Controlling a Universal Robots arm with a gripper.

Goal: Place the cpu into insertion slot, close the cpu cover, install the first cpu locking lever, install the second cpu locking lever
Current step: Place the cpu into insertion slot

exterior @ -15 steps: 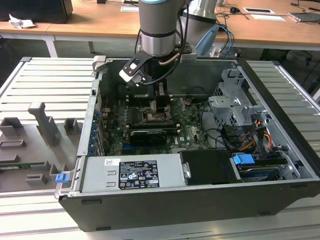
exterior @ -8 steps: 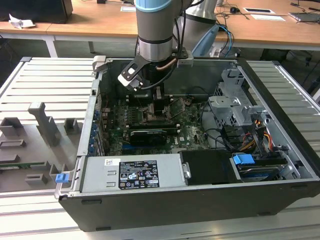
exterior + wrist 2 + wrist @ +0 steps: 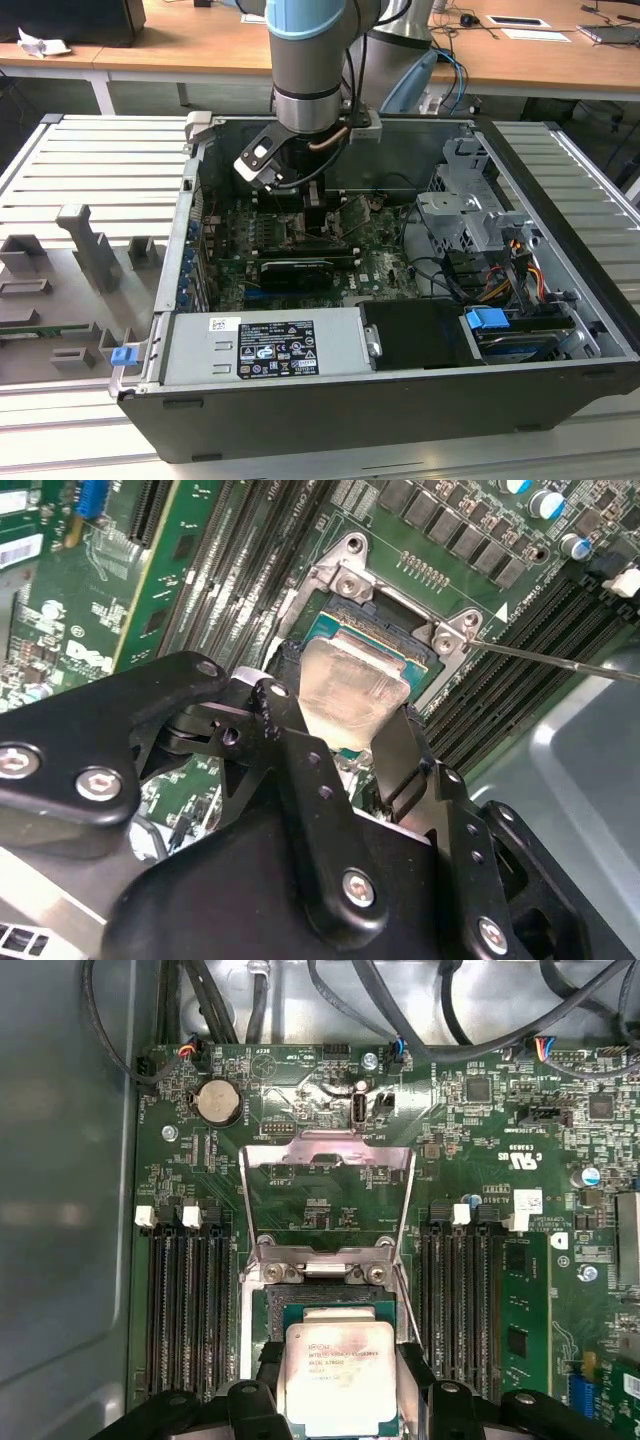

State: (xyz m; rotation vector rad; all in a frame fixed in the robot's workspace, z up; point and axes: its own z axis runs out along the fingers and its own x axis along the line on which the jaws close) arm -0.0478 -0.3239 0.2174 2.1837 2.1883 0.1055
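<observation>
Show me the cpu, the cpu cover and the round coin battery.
cpu [image 3: 340,1375]: first wrist view, centre of metal face.
cpu cover [image 3: 330,1148]: first wrist view, cross bar at its free end.
coin battery [image 3: 218,1102]: first wrist view, its centre.

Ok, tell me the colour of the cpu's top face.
Pale silver-grey metal with faint print; the cpu shows best in the first wrist view.

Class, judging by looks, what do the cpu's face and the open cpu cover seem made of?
The cpu: likely metal, matte pale silver, judging by its dull sheen. The cpu cover: probably thin sheet metal, brighter, with glinting edges.
</observation>
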